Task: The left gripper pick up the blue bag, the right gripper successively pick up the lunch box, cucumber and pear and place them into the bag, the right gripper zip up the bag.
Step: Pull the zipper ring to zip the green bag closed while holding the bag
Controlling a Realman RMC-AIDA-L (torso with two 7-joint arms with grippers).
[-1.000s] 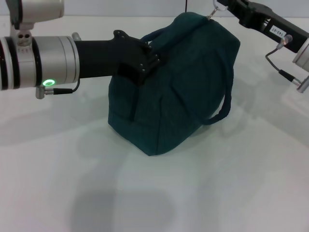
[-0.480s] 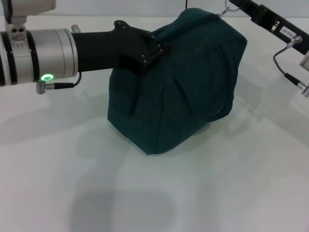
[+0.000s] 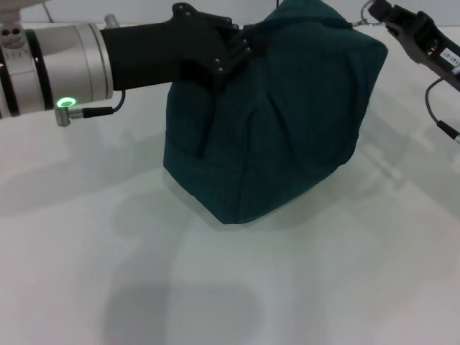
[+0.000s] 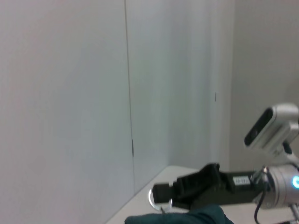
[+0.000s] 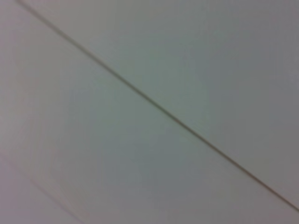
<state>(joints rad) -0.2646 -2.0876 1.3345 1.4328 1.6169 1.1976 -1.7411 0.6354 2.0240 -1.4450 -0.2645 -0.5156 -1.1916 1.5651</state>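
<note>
Blue bag (image 3: 273, 122) is held up, tilted, just off the white table (image 3: 215, 287), bulging and closed along its top as far as I can see. My left gripper (image 3: 237, 50) is clamped on the bag's upper left edge, bracing it. My right gripper (image 3: 381, 13) is at the top right corner, pinching the ring zipper pull (image 3: 368, 16), though the head view crops that spot, so I'm only fairly sure of the hold. I see no lunch box, cucumber or pear outside. My worry: pulling further could drag the whole bag sideways, or the ring could slip free if the right hold gives.
</note>
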